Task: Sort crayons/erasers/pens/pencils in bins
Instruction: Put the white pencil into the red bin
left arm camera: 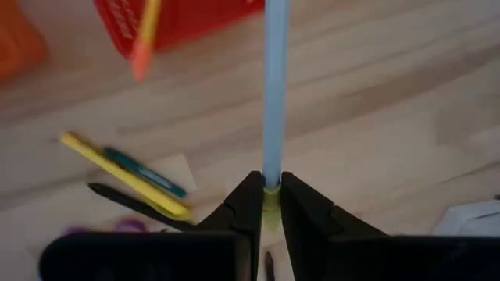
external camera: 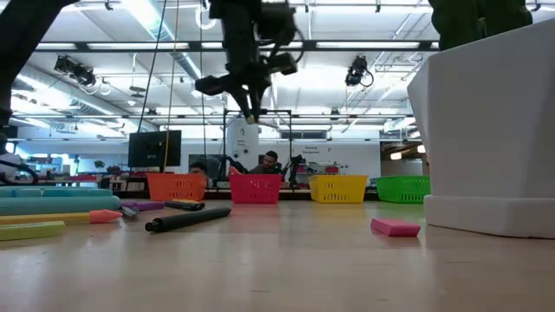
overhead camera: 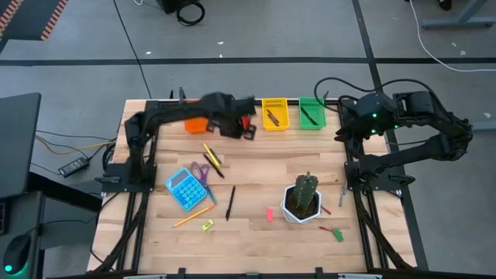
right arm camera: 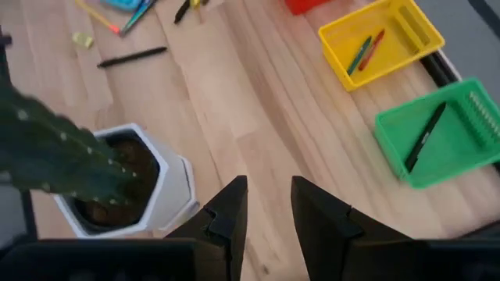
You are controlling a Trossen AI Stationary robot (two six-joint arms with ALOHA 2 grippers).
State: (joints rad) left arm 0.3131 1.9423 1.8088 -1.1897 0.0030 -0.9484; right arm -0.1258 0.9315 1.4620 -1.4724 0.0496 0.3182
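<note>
I've got the left gripper [left arm camera: 266, 204] pinched tight on a pale blue pencil [left arm camera: 273, 94], carrying it toward the red bin [overhead camera: 246, 113]; right gripper [right arm camera: 268, 204] parked half-open, empty.

Left hand [overhead camera: 246, 128] over the red bin [overhead camera: 246, 113]; yellow bin [overhead camera: 275, 114] and green bin [overhead camera: 311, 113] alongside; cactus pot [overhead camera: 304, 203] on wooden surface [overhead camera: 256, 167]

Four slotted bins line the table's far edge: orange [overhead camera: 196, 124], red [external camera: 255, 187], yellow [overhead camera: 274, 113] and green [overhead camera: 312, 113]. The calculator [overhead camera: 184, 188] is blue, one eraser [external camera: 395, 227] pink, the cactus pot [right arm camera: 125, 181] white, and a light-blue stick [left arm camera: 273, 86] sits between black fingers [left arm camera: 244, 211].
</note>
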